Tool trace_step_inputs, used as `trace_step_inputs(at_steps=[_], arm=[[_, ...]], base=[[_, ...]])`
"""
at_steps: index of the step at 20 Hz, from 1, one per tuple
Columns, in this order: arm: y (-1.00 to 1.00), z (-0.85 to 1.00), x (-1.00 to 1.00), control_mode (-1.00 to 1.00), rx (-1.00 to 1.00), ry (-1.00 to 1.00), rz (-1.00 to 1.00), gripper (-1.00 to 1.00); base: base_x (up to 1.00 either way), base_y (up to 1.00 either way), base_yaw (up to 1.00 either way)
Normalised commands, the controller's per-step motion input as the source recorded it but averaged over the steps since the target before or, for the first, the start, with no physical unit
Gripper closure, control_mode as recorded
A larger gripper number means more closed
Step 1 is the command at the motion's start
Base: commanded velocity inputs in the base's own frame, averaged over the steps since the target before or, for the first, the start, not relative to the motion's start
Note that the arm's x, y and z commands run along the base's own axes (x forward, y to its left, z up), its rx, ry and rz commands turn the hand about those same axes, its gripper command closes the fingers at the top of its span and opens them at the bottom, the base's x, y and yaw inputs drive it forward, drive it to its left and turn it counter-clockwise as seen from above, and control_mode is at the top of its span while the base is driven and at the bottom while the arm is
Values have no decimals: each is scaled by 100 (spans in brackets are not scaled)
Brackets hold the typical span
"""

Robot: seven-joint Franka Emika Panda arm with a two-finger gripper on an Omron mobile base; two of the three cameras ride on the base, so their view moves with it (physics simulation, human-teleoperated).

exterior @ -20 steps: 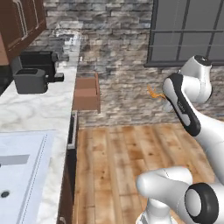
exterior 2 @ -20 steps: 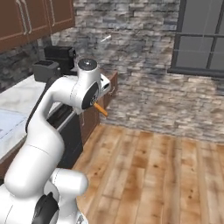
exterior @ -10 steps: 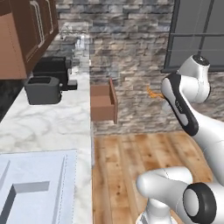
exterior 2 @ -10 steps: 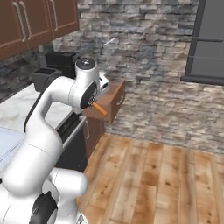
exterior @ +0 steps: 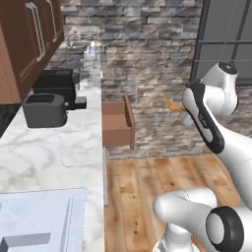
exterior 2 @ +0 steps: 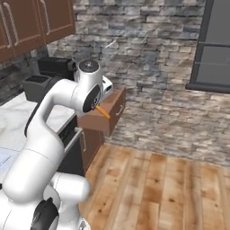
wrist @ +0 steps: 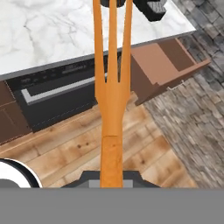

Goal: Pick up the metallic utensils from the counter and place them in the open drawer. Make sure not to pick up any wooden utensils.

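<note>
Step in hand: carrying; the gripper (wrist: 113, 181) is clamped narrow on the orange fork (wrist: 112, 92), three long tines pointing away from the hand.
Fork's place: up in the air over the wooden floor (exterior 2: 152, 188), out from the cabinets (in both base views just an orange sliver beside the wrist).
Open drawer (exterior: 117, 123): pulled out below the marble worktop (exterior: 54, 152), past the toaster (exterior: 44, 109); its bottom looks bare.
Next move: my guess is roll the base on toward the drawer, the arm held nearly still; later lower, then let go.
Watch: the long tines could catch the drawer's front wall.
</note>
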Motion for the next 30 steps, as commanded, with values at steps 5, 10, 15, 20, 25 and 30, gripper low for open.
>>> trace_step_inputs(at_steps=[5,10,15,20,25,30], arm=[[0,0,0,100,0,0,0,100],[0,0,0,100,0,0,0,100],[0,0,0,100,0,0,0,100],[0,0,0,100,0,0,0,100],[0,0,0,100,0,0,0,100],[20,-29,2,-100,-11,0,-6,100]], base=[[74,21,0],[85,14,0],[70,24,0],[62,34,0],[32,46,0],[0,7,0]])
